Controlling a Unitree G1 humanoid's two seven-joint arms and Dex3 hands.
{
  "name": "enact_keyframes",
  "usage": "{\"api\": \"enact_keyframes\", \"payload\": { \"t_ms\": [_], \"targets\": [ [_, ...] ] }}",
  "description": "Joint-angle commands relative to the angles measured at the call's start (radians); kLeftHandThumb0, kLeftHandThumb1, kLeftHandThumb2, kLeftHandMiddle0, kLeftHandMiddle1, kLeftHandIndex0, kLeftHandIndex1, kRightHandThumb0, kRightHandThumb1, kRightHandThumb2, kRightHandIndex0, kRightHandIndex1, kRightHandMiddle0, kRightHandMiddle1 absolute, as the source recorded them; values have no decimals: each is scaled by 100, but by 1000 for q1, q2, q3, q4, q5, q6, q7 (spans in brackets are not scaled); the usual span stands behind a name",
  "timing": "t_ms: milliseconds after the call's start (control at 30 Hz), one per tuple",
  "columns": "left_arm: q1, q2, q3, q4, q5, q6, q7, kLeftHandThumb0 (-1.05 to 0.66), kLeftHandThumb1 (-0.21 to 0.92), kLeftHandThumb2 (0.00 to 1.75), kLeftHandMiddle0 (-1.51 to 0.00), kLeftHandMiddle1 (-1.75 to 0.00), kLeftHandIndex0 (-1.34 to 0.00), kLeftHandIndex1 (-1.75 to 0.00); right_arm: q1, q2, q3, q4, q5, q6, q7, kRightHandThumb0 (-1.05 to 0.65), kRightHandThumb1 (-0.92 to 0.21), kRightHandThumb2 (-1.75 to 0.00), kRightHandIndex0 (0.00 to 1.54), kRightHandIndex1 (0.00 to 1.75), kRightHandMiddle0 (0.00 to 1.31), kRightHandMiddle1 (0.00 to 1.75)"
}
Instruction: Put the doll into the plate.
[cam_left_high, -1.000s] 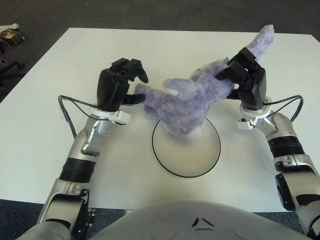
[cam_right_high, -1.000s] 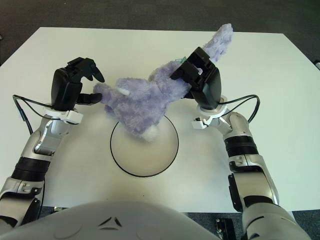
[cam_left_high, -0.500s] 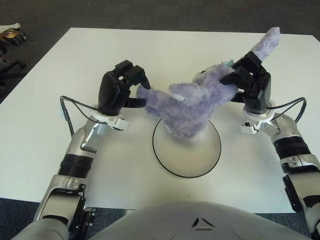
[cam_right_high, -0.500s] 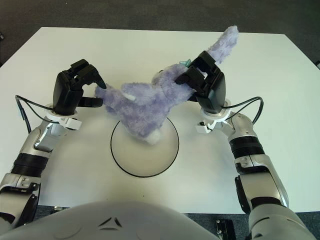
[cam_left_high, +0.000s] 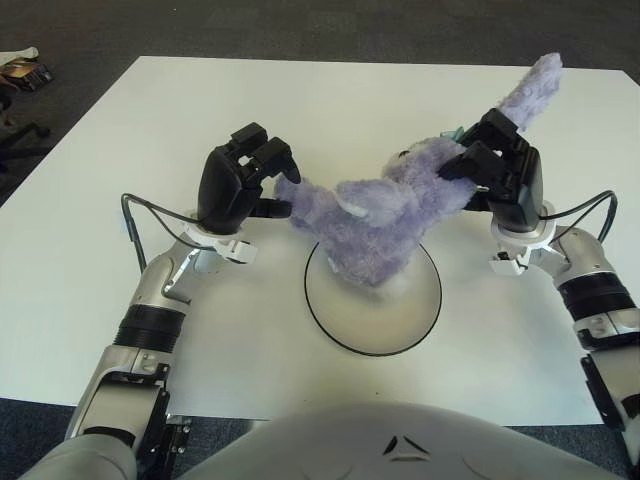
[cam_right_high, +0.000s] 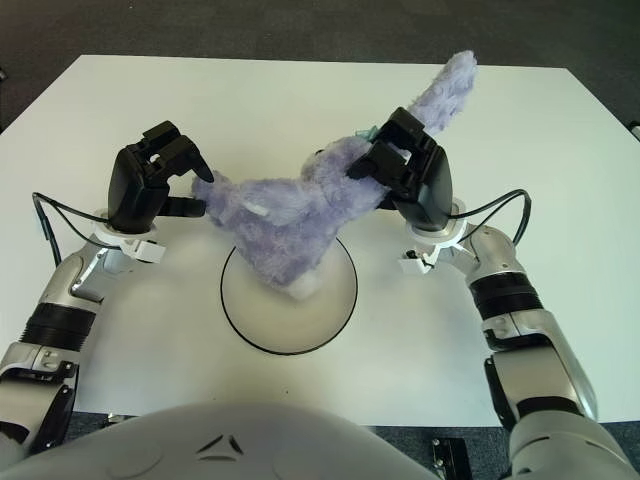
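Right hand (cam_left_high: 490, 170) and left hand (cam_left_high: 250, 175) each clamp the fuzzy purple plush doll (cam_left_high: 385, 215), so uneven release could flop it off the round white black-rimmed plate (cam_left_high: 330, 325).

Light: bright, even, overhead | Shadows: soft and faint beneath the doll (cam_left_high: 385, 215) on the plate (cam_left_high: 345, 325) | Glare: white bench (cam_left_high: 330, 110) near washed out, mild sheen on black robot hand casings | Focus: sharp throughout | Distortion: bench edges slightly bowed toward corners | Floor: dark by contrast.

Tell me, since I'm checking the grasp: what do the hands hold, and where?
Both hold the purple doll: the left hand grips its left end, the right hand its upper right part, near the raised limb.
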Motion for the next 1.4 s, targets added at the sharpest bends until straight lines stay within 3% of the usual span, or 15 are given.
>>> {"api": "enact_keyframes", "payload": {
  "t_ms": [0,233,267,333,400,567,667,800,867,933,1033,1067,1200,1300,1367],
  "targets": [
    [-20,14,-5,19,32,0,34,0,8,159,-71,-175,-64,-173,2,-22,31,-46,-100,102,-132,2,-7,-158,81,168,60,175],
    [-25,17,-13,31,46,6,57,0,9,156,-70,-175,-65,-170,-15,-18,102,-38,-182,260,-270,0,-9,-155,81,165,56,175],
    [-25,18,-13,32,48,8,58,0,9,156,-69,-175,-65,-170,-24,-63,113,-32,-89,154,-134,0,-9,-155,81,165,56,175],
    [-26,19,-15,36,52,12,62,-1,10,154,-68,-175,-65,-169,117,-46,72,-218,-161,337,-51,0,-4,-161,82,170,61,174],
    [-30,21,-17,41,54,12,65,-1,12,152,-66,-175,-65,-167,110,-22,68,-115,-180,432,-156,0,-12,-153,71,170,60,174],
    [-40,29,-25,62,43,-1,66,-1,15,147,-64,-175,-67,-162,23,-13,99,-55,-127,414,-154,0,-26,-136,59,167,53,175],
    [-46,36,-33,84,23,-20,60,-1,18,139,-61,-175,-71,-151,-13,-23,133,-10,-131,390,-204,-1,-46,-111,46,160,42,175],
    [-49,32,-35,103,-9,-33,52,-1,20,136,-62,-175,-70,-147,-7,-106,140,-9,-141,373,-261,-1,-73,-77,25,158,33,175],
    [-52,30,-36,112,-17,-35,51,-1,21,136,-62,-175,-68,-148,-3,-124,142,-9,-119,347,-264,-1,-84,-64,17,167,20,174],
    [-54,29,-36,117,-23,-34,49,-1,22,135,-62,-175,-65,-150,-14,-116,149,17,-56,277,-242,-17,-88,-58,12,148,19,174],
    [-60,33,-36,130,-21,-30,52,-1,26,132,-59,-175,-58,-156,-10,-112,138,-13,100,146,-117,-29,-91,-54,8,129,19,175],
    [-61,34,-37,133,-20,-29,54,-1,27,131,-58,-175,-56,-158,-4,-113,132,-24,129,128,-89,-33,-86,-60,8,125,15,165],
    [-76,36,-41,163,-6,-36,76,-1,35,125,-52,-175,-47,-165,79,-105,109,-118,476,88,236,-50,-65,-91,8,113,3,129],
    [-82,33,-43,179,-17,-48,77,-1,41,118,-47,-175,-44,-165,118,-103,100,-210,676,168,429,-55,-62,-95,7,109,1,122],
    [-84,32,-43,186,-25,-52,72,-1,46,111,-43,-175,-42,-163,135,-102,87,-243,723,199,490,-57,-63,-95,6,105,0,119]
  ]
}}
